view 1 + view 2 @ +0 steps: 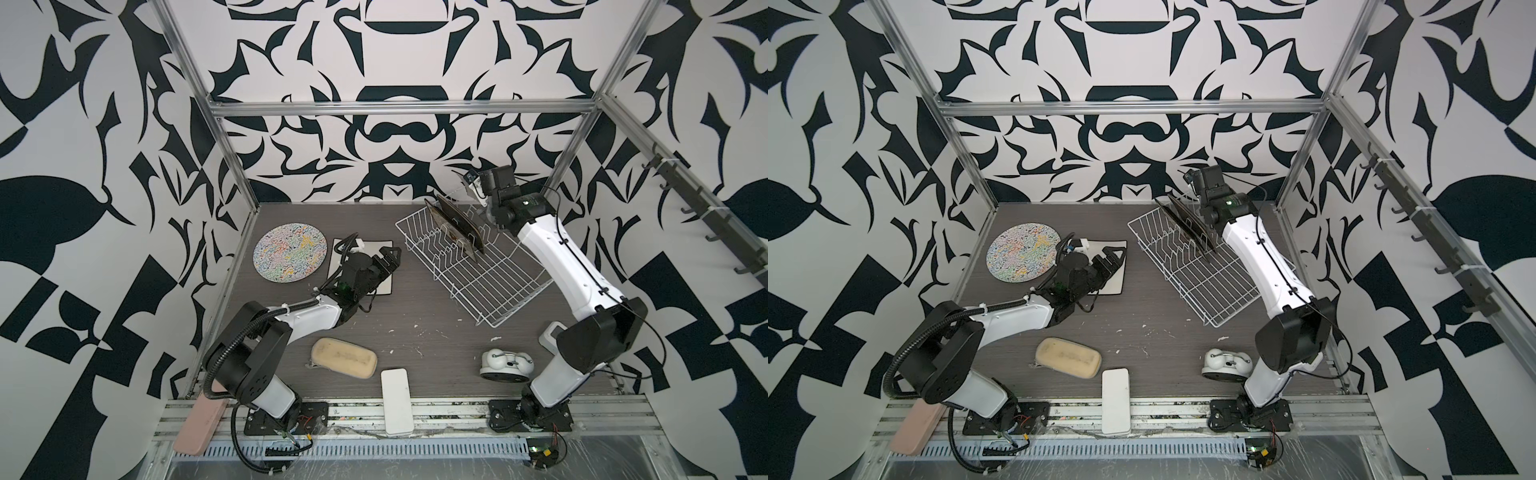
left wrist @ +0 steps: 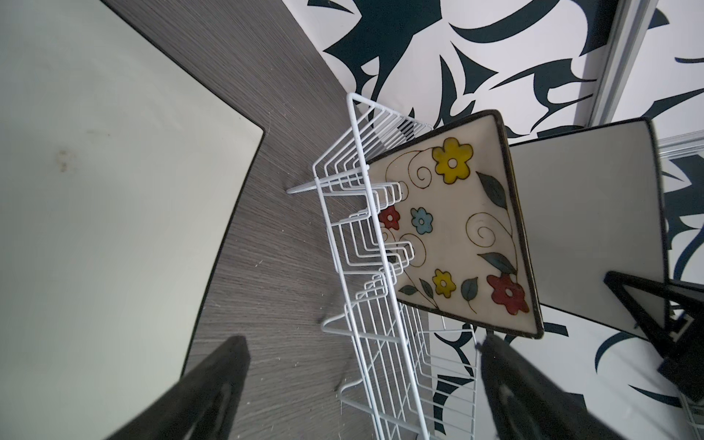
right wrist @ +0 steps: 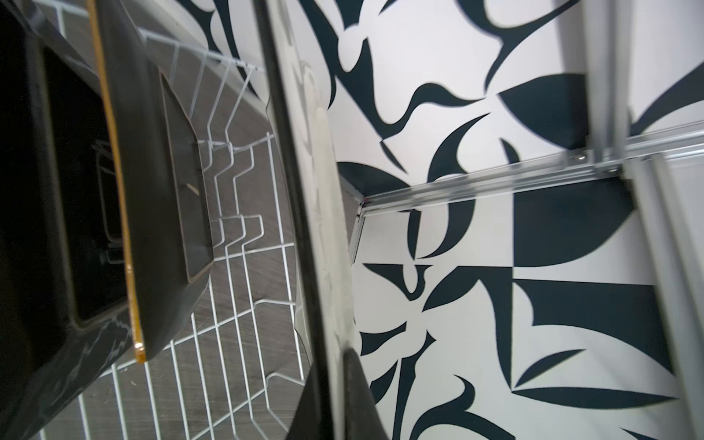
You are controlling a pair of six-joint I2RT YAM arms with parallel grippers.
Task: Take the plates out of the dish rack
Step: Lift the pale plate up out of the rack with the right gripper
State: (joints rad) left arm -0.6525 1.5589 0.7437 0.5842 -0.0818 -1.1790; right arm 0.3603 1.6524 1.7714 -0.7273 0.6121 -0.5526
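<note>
Left of the dish rack (image 1: 490, 286), the left gripper (image 1: 390, 258) hovers wide open over a square plate (image 1: 382, 283) lying flat. At the rack's far end stand a flowered plate (image 2: 457, 228) and a rear plate (image 2: 586, 228). The right gripper (image 1: 485, 212) seems closed on the rear plate's rim. The next move is probably a straight lift, clear of the rack.

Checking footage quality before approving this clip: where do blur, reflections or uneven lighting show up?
Right wrist view: the nearest plate is blurred edge-on; the dark plates show reflections. Left wrist view: fingers soft, flowered plate sharp. Both top views: evenly lit and sharp.
</note>
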